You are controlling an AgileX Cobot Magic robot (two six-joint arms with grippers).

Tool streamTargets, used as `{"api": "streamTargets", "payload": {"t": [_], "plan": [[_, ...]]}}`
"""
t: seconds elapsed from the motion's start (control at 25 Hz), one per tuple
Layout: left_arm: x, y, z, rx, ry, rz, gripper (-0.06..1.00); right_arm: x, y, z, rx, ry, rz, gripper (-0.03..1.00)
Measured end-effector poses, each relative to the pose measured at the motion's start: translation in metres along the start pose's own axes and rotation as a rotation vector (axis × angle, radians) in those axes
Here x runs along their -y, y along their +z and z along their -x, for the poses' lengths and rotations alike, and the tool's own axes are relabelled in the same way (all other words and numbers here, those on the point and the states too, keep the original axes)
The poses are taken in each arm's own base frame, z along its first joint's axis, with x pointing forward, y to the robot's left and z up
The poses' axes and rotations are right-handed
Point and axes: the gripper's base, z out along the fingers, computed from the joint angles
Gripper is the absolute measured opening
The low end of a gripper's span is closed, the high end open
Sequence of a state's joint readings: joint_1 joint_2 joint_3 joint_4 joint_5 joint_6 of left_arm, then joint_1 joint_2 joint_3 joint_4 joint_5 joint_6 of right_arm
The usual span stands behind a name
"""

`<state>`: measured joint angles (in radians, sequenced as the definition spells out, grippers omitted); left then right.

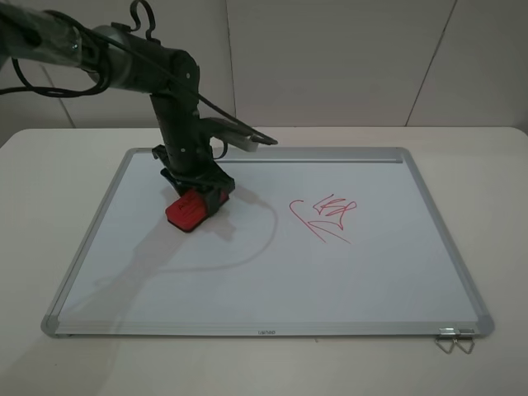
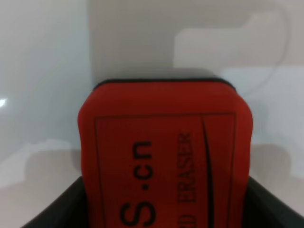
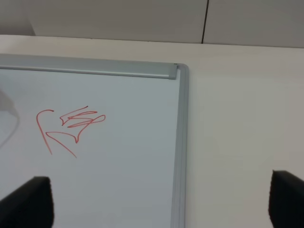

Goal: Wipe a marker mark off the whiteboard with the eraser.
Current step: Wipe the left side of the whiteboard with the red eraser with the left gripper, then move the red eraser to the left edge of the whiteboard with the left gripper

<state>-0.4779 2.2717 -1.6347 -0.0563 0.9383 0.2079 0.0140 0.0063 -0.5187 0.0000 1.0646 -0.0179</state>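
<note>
the left gripper (image 1: 200,196) has its fingers (image 2: 57,211) pinching the red eraser (image 1: 186,212), which rests on the whiteboard (image 1: 346,280) in its far left part, well apart from the red scribble (image 1: 324,216) near the middle. the right gripper (image 3: 159,202) hangs back on the near side, facing the board's far right corner, above the table (image 3: 247,118), fingers spread wide.

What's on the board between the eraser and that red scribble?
Nothing: in the exterior high view only bare whiteboard, crossed by a thin curved shadow, separates the eraser and the red scribble.
</note>
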Motion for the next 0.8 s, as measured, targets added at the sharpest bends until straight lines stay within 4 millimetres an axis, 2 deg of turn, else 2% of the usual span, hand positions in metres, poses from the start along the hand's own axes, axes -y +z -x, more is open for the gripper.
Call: {"api": "streamTargets", "payload": {"t": [0.12,0.2,0.36,0.52,0.6,0.8], "plan": [[-0.003,-0.028,-0.003,0.013,-0.036,0.026,0.57,0.0,0.0,0.0,0.0,0.0,0.0,0.83],[-0.006,-0.055,-0.009,0.061,-0.074,0.049,0.57,0.0,0.0,0.0,0.0,0.0,0.0,0.83],[-0.013,-0.089,-0.036,0.129,-0.208,0.074,0.57,0.0,0.0,0.0,0.0,0.0,0.0,0.83],[-0.012,-0.091,-0.077,0.135,-0.325,0.081,0.57,0.0,0.0,0.0,0.0,0.0,0.0,0.83],[-0.01,-0.084,-0.1,0.116,-0.38,0.078,0.57,0.0,0.0,0.0,0.0,0.0,0.0,0.83],[-0.001,-0.075,-0.141,0.124,-0.478,0.076,0.57,0.0,0.0,0.0,0.0,0.0,0.0,0.83]]}}
